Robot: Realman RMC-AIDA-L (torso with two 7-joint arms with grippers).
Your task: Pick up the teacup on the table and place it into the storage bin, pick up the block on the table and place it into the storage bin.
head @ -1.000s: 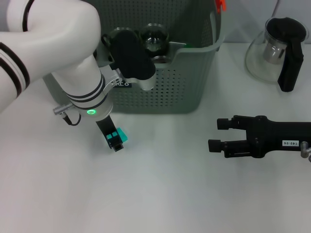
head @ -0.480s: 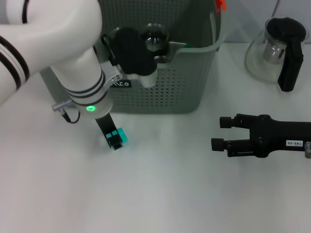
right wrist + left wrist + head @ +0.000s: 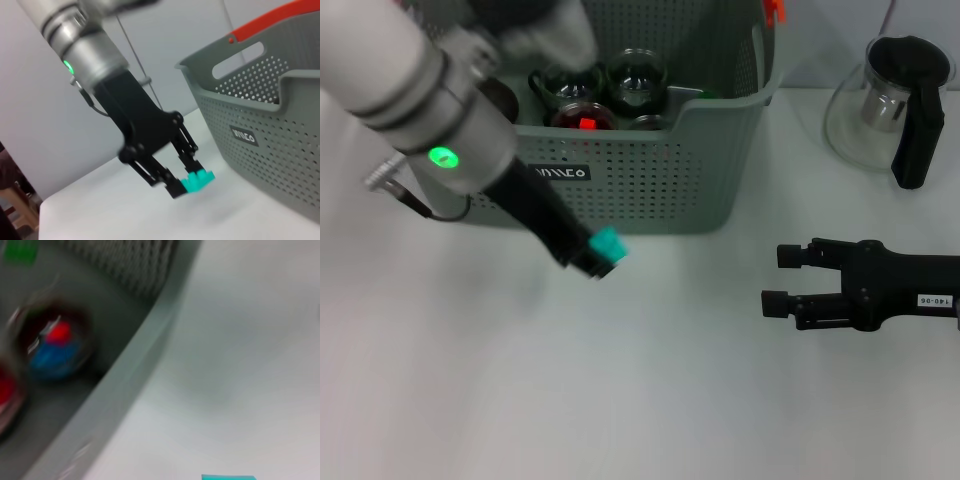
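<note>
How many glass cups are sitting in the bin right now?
4 visible in the storage bin: one at the back, one beside it, one holding a red piece, one at the front wall. The left arm may hide more.

The left wrist view is motion-blurred: the grey-green perforated plastic storage bin [image 3: 125, 385] shows smeared contents, among them a cup with a red and a blue piece inside. The small teal block [image 3: 227, 477] is cut off by the picture's edge.

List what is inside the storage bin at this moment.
The storage bin holds several glass teacups, one with a red piece inside. The left arm covers the bin's left part. The teal block is outside, held by the left gripper.
</note>
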